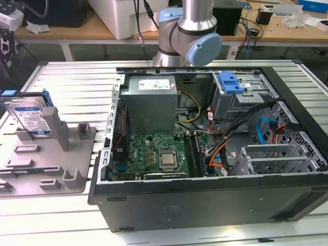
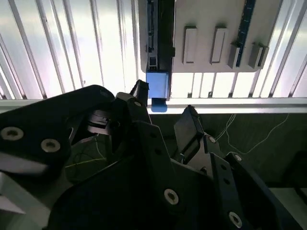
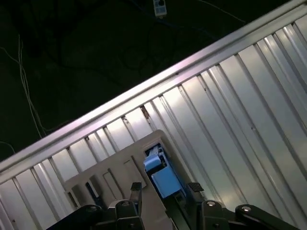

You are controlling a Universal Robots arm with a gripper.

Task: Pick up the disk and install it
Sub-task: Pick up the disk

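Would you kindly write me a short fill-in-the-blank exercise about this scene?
The disk is framed by a ___ carrier.
It stands on the grey fixture, to the exterior view's ___ of the computer case.
In the first wrist view, the hand is ___, gripping nothing.
Missing words: blue; left; open.
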